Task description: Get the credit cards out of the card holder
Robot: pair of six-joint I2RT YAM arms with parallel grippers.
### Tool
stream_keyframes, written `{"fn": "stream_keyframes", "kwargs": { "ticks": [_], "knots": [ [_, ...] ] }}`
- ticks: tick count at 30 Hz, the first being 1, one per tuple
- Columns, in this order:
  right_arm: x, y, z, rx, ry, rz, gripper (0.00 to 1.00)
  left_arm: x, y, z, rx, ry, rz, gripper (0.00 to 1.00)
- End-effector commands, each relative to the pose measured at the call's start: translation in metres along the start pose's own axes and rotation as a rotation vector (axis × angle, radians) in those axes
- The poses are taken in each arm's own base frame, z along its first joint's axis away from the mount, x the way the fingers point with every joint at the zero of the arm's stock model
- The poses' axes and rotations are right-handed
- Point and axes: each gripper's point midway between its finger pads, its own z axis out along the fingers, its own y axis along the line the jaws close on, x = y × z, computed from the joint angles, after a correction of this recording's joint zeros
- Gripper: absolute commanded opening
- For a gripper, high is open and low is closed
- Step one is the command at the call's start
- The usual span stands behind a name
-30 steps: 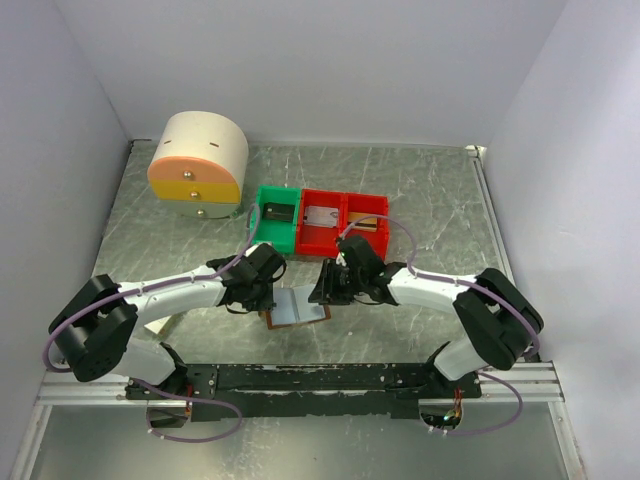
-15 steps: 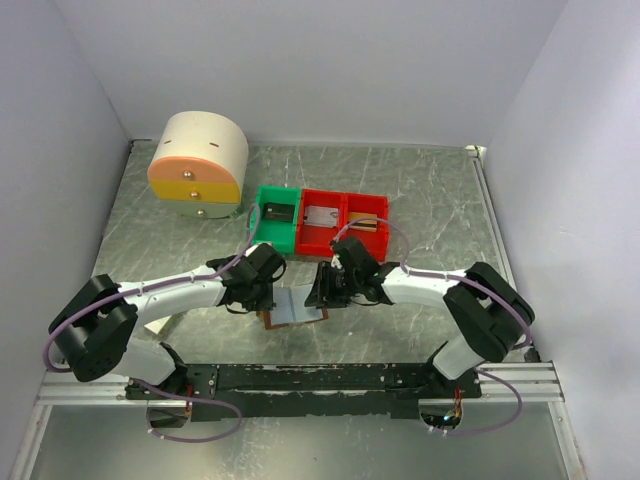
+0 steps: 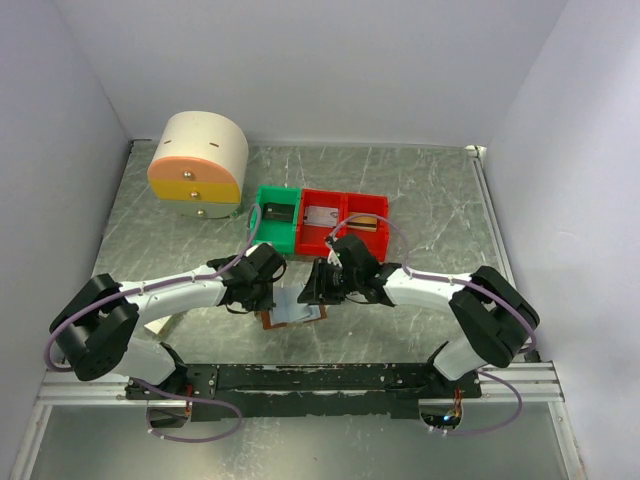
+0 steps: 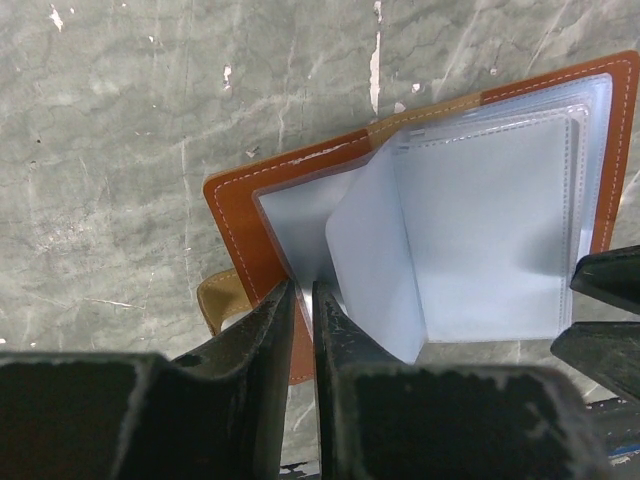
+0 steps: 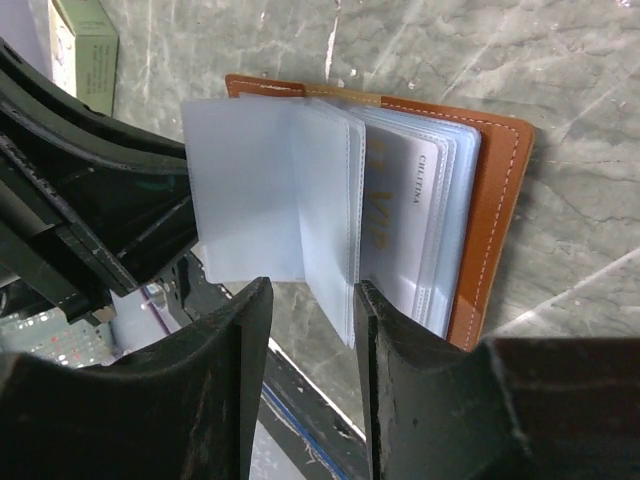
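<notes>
Card holder (image 3: pixel 296 312): lies open on the surface between my arms, long axis left to right;
Left jaws: pinched shut on its left cover edge;
Right jaws: apart, straddling the clear sleeves (image 5: pixel 250 190), nothing clamped;
Gold-lettered card (image 5: pixel 395 200): pocketed just beside those sleeves, nearer my right arm

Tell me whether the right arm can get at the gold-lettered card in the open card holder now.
Probably yes. The right claw hangs open at the sleeves, with the gold-lettered card just beside it. The left claw pins the other cover of the card holder. Only a clear sleeve covers the card.
</notes>
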Motion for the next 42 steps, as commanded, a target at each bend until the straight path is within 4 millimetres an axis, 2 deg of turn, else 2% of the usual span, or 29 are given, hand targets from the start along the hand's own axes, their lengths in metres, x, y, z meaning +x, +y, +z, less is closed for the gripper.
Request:
{"fn": "stream_keyframes", "kwargs": {
  "ticks": [1, 6, 8, 15, 20, 25, 31, 42],
  "knots": [
    [-0.001, 0.017, 0.001, -0.073, 0.007, 0.002, 0.39, -0.003, -0.006, 0.001, 0.026, -0.001, 0.003, 0.24],
    [-0.005, 0.031, 0.001, -0.138, -0.001, 0.017, 0.39, -0.003, -0.006, 0.000, 0.027, -0.002, 0.007, 0.23],
    [-0.008, 0.031, 0.000, -0.126, -0.012, 0.019, 0.39, -0.003, -0.006, 0.000, 0.026, -0.002, 0.006, 0.23],
    [-0.005, 0.011, -0.001, -0.018, -0.014, 0.029, 0.39, -0.004, -0.006, -0.002, 0.027, -0.007, 0.005, 0.23],
    [-0.003, 0.009, -0.004, 0.034, 0.006, -0.014, 0.42, -0.005, -0.008, -0.001, 0.031, -0.006, 0.007, 0.23],
    [-0.013, -0.005, -0.009, 0.185, -0.044, -0.042, 0.43, -0.007, -0.009, -0.002, 0.028, -0.008, 0.011, 0.23],
    [-0.015, -0.005, -0.003, 0.178, -0.045, -0.043, 0.43, -0.005, -0.006, -0.002, 0.024, -0.007, 0.011, 0.23],
    [-0.006, -0.020, 0.015, 0.187, -0.013, -0.007, 0.43, -0.004, -0.006, -0.002, 0.025, -0.004, 0.015, 0.23]
  ]
}}
